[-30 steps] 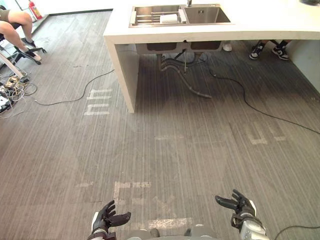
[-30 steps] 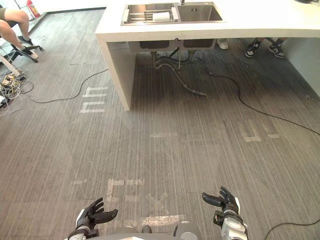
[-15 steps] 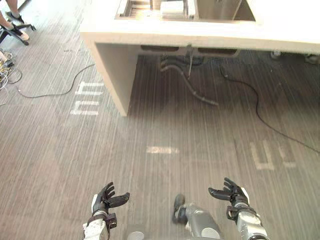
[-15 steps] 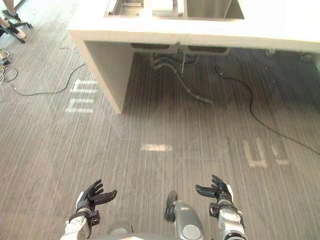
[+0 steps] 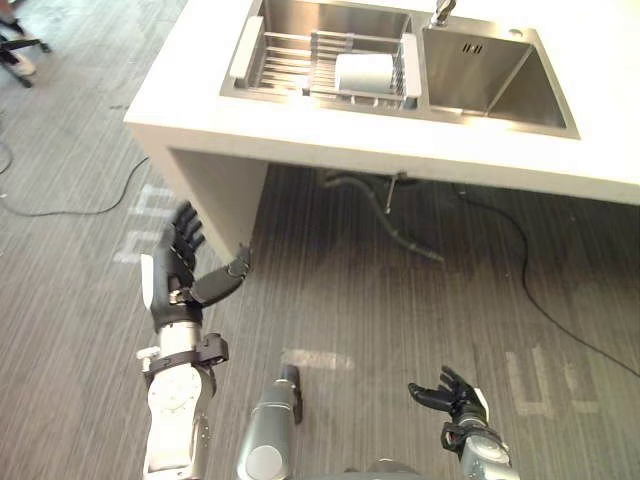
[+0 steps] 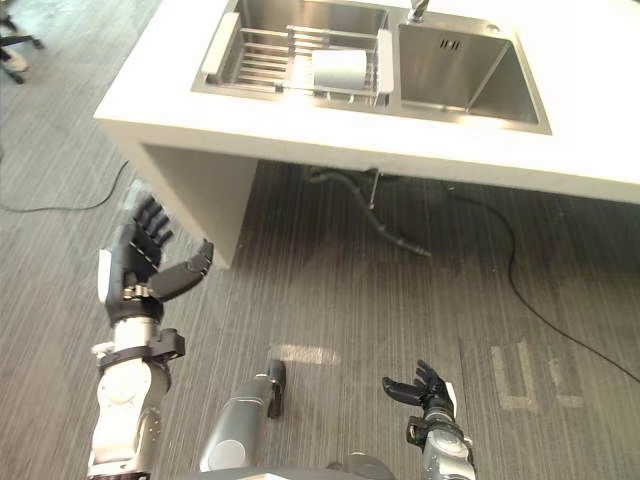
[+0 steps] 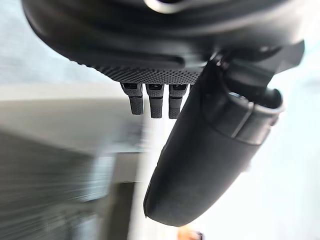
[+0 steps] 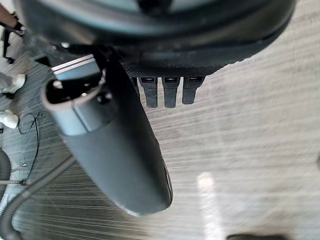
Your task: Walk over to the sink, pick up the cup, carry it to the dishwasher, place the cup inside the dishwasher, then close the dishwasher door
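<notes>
A pale cup (image 5: 364, 72) lies on its side in a wire rack (image 5: 300, 62) inside the left basin of the steel sink (image 5: 495, 75), set in a white counter (image 5: 330, 140). My left hand (image 5: 172, 270) is raised and open at the left, in front of the counter's corner and about level with the counter top. My right hand (image 5: 452, 395) hangs low at the bottom, open, over the floor. Both hands hold nothing. In the wrist views the left hand (image 7: 200, 150) and the right hand (image 8: 120, 160) show straight fingers.
Drain pipes (image 5: 395, 215) hang under the counter, and a black cable (image 5: 540, 300) runs across the grey wood floor at the right. Another cable (image 5: 70, 200) lies on the floor at the left. A chair base (image 5: 15, 50) stands at the far left.
The camera has come closer to the counter, so the sink looks larger. My left hand has risen from low by the floor up toward the counter's corner. The right hand stays low.
</notes>
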